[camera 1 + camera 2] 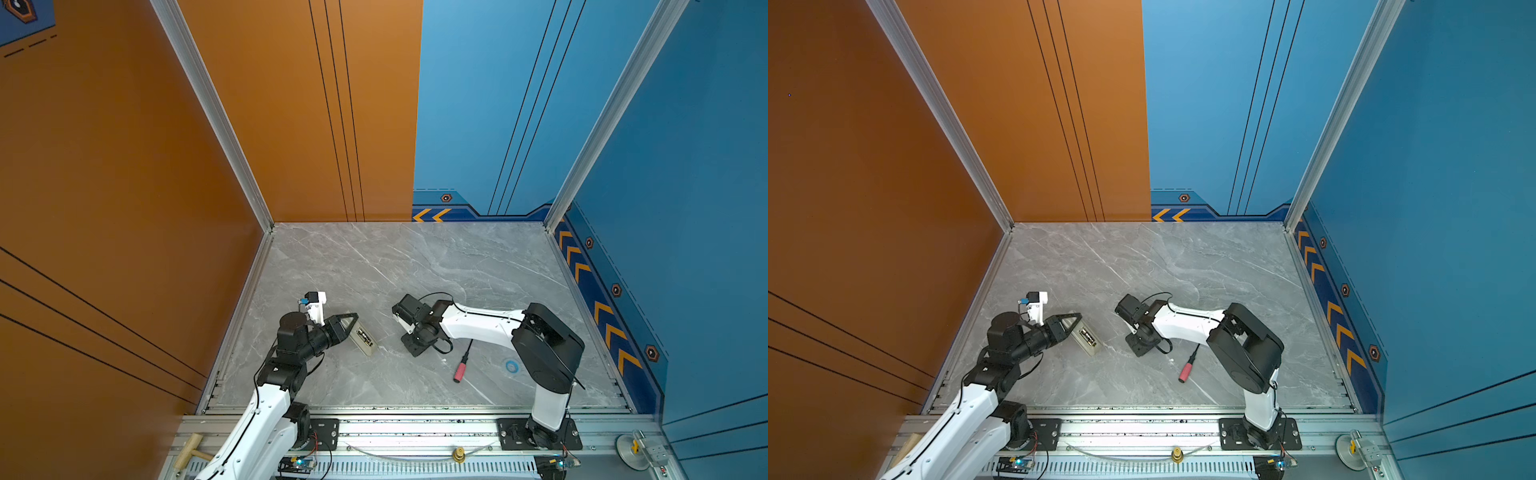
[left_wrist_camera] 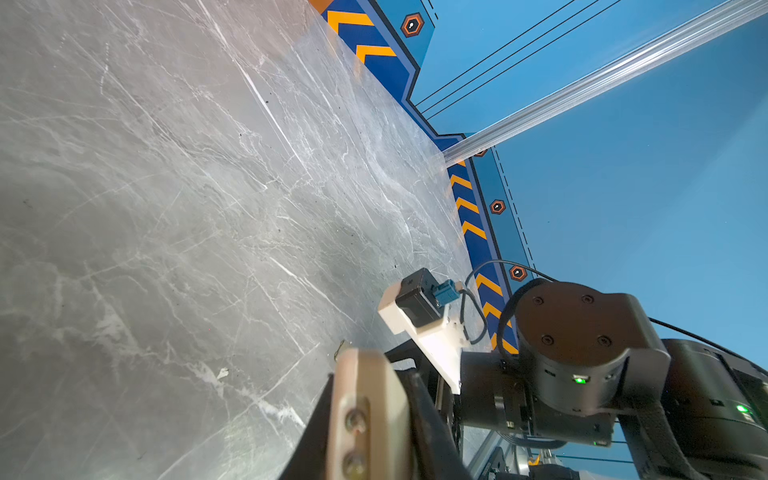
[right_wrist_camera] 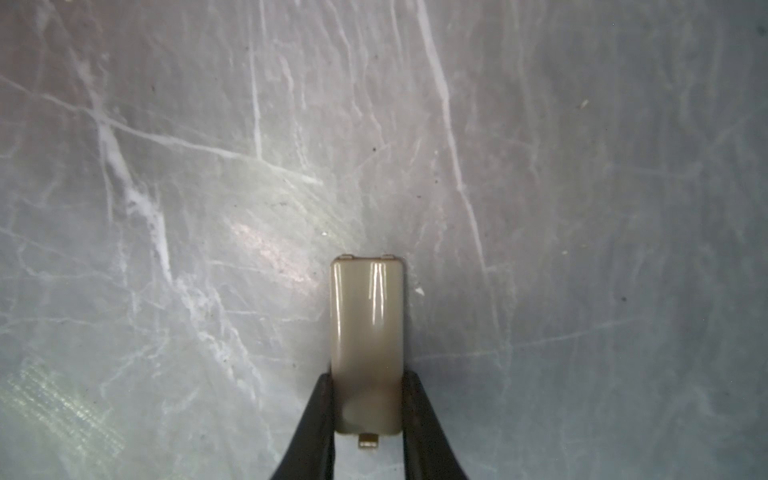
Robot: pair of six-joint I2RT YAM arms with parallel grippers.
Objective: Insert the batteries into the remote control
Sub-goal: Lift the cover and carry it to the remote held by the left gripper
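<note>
Left gripper [image 1: 351, 322] clamps remote control [image 1: 365, 340] on edge, batteries [image 1: 364, 337] seated – right gripper [image 3: 368, 399] pinching battery cover [image 3: 368, 332] by long edges; thin, glossy, likely slippery

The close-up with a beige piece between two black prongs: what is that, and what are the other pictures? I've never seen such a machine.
These are two white-and-black robot arms working at a grey marble-patterned table. Two pictures look down from above and are almost alike. The other two come from cameras on the arms' wrists. The left gripper is shut on the slim greyish-beige remote control, whose open battery recess shows. Your close-up is the right wrist view. There the right gripper pinches a small beige plastic battery cover lying on the table. A pink-handled screwdriver lies near the right arm.
</note>
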